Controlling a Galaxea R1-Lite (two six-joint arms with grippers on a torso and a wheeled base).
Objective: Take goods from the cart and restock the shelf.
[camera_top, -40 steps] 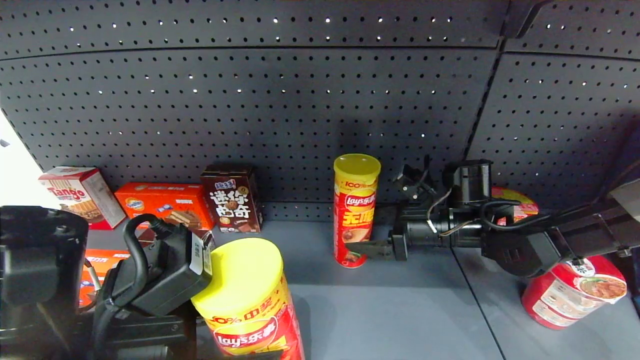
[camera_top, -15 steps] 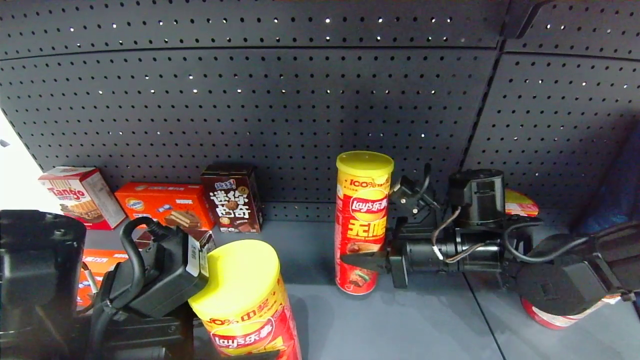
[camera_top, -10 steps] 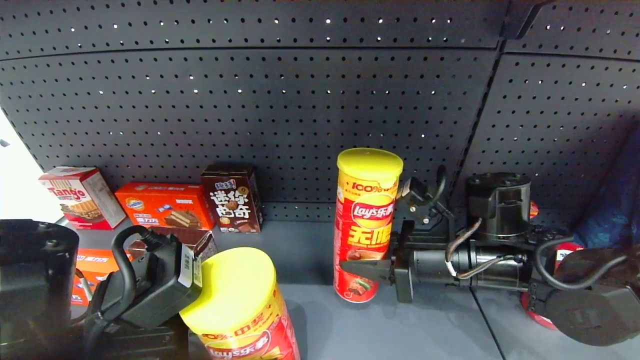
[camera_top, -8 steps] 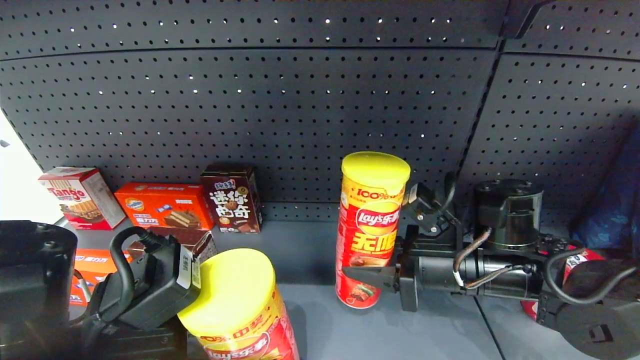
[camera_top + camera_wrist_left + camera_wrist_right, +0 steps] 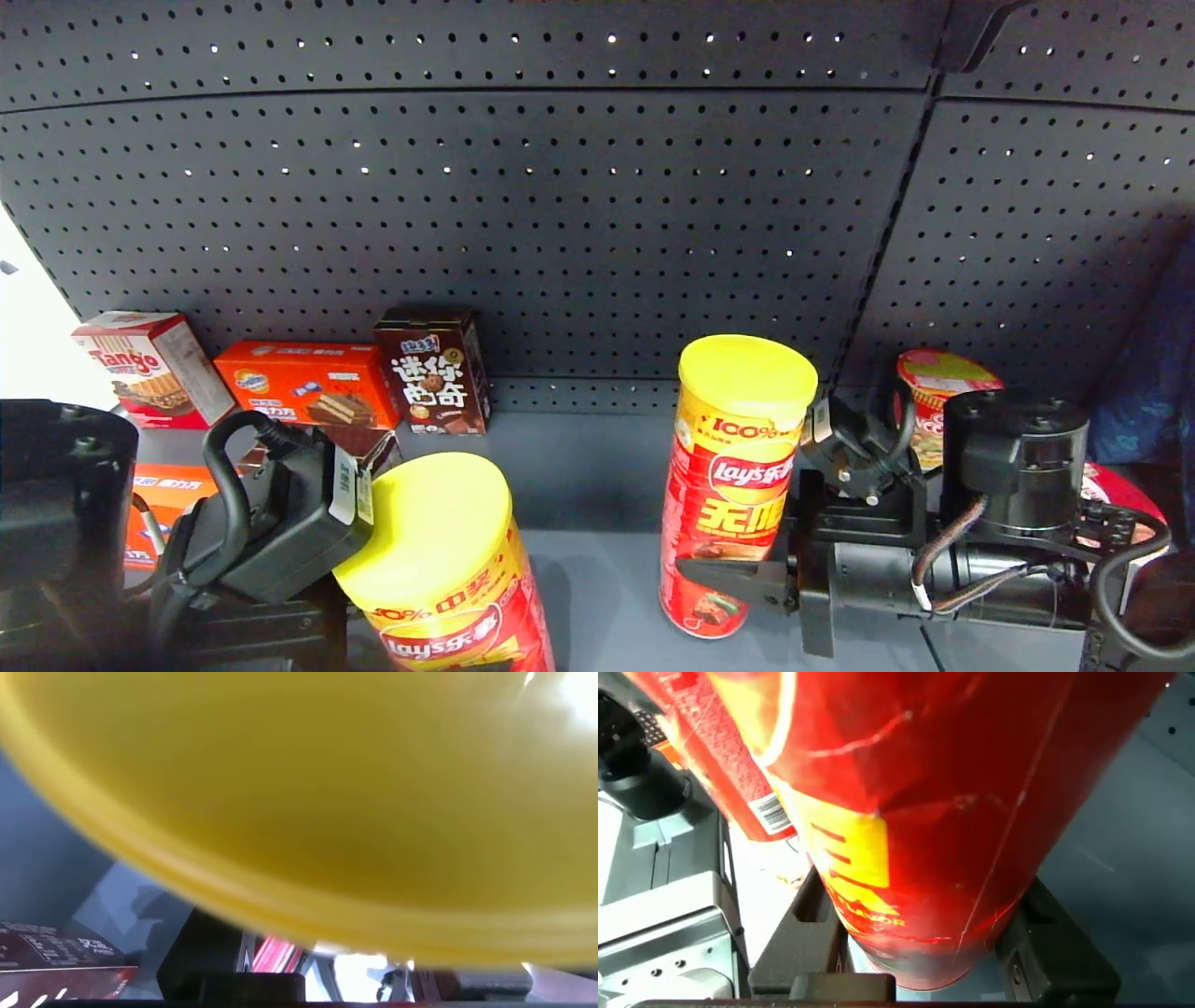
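Right gripper (image 5: 714, 583) is clamped on the can (image 5: 738, 485), low on the body near the base. Can is upright over the shelf (image 5: 597, 485) front; base touching or not, can't tell.

My read: light, stiff cardboard tube, slick wrap. Low grip leaves a long lever above, so no fast swings. Moderate squeeze, since the tube dents. Lid likely just snaps on, so don't hold there.

Room: open deck from 9 to 12 o'clock of the can, up to the pegboard (image 5: 560, 233). Noodle cup (image 5: 934, 392) is close at 2. Boxes (image 5: 434, 369) are well off at 10. Second can (image 5: 439, 560) at 8 by the left arm (image 5: 280, 523); its grip, can't tell.
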